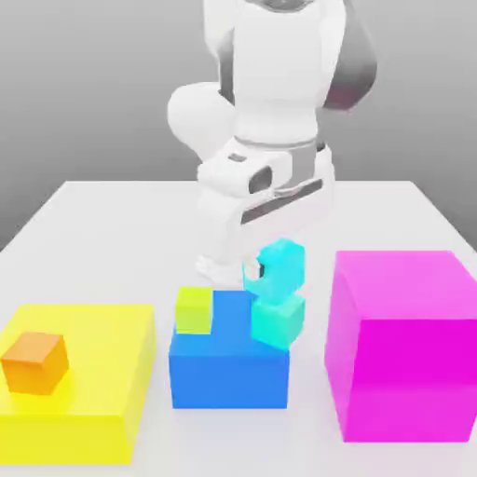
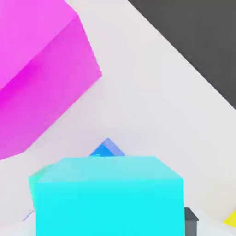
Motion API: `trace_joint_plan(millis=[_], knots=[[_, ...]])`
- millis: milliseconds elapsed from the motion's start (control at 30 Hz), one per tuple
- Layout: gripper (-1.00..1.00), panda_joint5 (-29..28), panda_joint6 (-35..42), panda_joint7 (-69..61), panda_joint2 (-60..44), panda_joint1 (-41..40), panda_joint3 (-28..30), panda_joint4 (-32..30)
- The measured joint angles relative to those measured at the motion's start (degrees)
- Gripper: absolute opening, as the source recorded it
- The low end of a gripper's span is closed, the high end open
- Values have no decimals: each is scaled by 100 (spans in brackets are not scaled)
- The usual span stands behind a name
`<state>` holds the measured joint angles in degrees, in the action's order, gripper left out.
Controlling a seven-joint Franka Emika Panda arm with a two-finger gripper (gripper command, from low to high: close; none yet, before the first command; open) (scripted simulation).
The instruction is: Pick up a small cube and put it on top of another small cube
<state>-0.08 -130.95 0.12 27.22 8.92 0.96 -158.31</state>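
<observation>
The small cube (image 1: 282, 264), sky-cyan, sits between my gripper's (image 1: 270, 272) fingers, which are shut on it. It hangs directly over another small cube (image 1: 278, 321), the turquoise one, which rests on the blue block (image 1: 228, 365). The two cubes look touching or a hair apart. In the hand view the small cube (image 2: 109, 198) is close up. A sliver of the turquoise cube (image 2: 33, 184) peeks out beside it, and a corner of the blue block (image 2: 107, 150) shows past it. One dark fingertip (image 2: 191, 222) shows at the cube's side.
A lime-green small cube (image 1: 194, 309) sits on the blue block's far corner at the exterior view's left. A big magenta block (image 1: 402, 343) stands at the right, close to the stack. A yellow block (image 1: 79, 377) at the left carries an orange cube (image 1: 35, 362).
</observation>
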Motion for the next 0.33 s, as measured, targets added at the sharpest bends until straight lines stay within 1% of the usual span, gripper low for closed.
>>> trace_joint_plan(millis=[33, 67, 200, 233, 333], knots=[[-100, -13, 78, -164, 201, 70, -2, -121], [-100, -17, -8, -247, 214, 103, -6, -219], [-100, -16, -847, -332, -300, 121, -20, -543], [100, -19, -1065, -334, -449, 120, -20, -612], [100, -19, -1065, -335, -449, 120, -20, -612]])
